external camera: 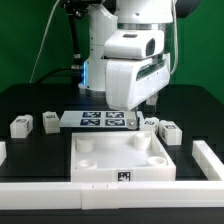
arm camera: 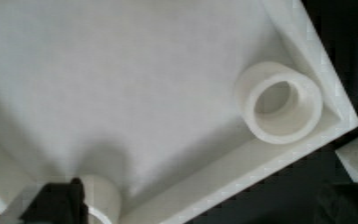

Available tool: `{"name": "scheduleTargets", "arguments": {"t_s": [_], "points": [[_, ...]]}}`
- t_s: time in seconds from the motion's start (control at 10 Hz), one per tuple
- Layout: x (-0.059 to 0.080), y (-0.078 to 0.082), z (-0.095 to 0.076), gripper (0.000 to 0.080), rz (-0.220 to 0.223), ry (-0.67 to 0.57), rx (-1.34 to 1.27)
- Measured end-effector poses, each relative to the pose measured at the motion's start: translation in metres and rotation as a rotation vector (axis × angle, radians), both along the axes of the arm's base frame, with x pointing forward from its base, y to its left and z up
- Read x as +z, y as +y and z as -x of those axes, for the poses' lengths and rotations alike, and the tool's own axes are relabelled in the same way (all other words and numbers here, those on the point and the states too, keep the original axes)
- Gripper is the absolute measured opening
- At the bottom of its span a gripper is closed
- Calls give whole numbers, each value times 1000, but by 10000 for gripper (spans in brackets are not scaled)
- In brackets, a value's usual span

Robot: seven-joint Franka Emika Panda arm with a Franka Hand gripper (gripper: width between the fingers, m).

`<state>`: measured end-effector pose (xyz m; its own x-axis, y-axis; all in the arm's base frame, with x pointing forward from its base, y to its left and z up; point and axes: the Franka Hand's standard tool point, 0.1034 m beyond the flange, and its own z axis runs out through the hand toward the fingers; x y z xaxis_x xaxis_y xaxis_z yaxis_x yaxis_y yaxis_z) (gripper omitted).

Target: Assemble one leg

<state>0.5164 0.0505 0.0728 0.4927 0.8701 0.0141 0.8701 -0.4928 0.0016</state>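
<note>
Tray point(arm camera: 140, 90) fills the wrist view, its socket point(arm camera: 256, 88) blurred; jaws' opening cannot be told.

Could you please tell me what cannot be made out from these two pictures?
Gripper: exterior view, the arm hides most of the fingers; wrist view shows one dark finger cut by the edge; open or shut unclear.
Marker board: exterior view, partly behind the arm.
Legs: exterior view, tags too small to read.
Tray: wrist view, blurred and cut off; only two sockets show.
</note>
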Motion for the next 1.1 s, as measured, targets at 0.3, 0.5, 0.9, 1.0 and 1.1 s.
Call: {"name": "scheduleTargets", "arguments": {"t_s": [0.3, 0.5, 0.9, 1.0, 1.1], "points": [[-1, 0, 1, 650, 0, 2, 1], [-6, -3, 1, 650, -7, -55, 112], [-31, -35, 37, 650, 25, -58, 545], [-36, -42, 41, 650, 31, -49, 550], [-35, -41, 39, 650, 31, -50, 537]]}}
